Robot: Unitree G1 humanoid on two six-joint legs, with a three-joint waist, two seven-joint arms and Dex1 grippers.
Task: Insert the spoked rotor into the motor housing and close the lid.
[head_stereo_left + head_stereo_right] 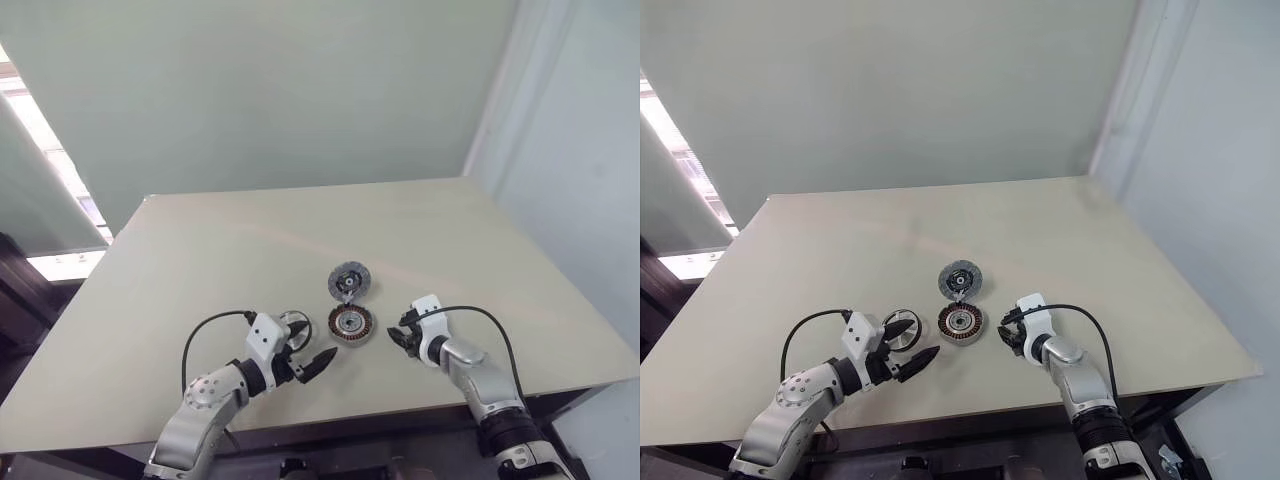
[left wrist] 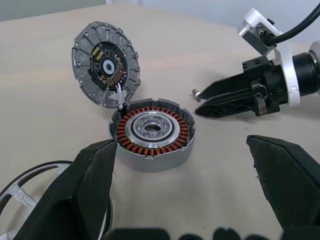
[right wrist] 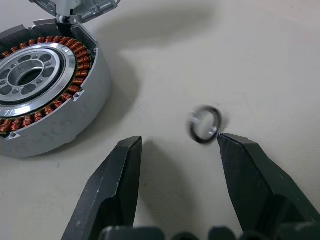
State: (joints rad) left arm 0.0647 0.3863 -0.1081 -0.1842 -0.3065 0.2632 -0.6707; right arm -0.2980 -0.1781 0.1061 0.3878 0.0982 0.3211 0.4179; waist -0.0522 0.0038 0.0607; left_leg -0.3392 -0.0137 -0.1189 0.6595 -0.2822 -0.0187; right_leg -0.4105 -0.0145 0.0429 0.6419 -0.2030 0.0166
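Copper-wound round silver-grey motor housing [image 2: 151, 134] sits with its grey disc lid [image 2: 105, 63] hinged up, so you can insert the rotor. Left pincer [image 2: 200, 190] gapes empty; right pincer [image 3: 177, 150] stands half-open, empty.

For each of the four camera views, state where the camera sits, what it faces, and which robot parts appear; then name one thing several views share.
Left eye, head: looks down over the table; both arms, left gripper, right gripper.
Right eye, head: same scene beside it.
Left wrist: along its open fingers at the motor housing, raised lid, spoked rotor, right gripper opposite.
Right wrist: along its parted fingers at a small ring.
Shared: the motor housing.
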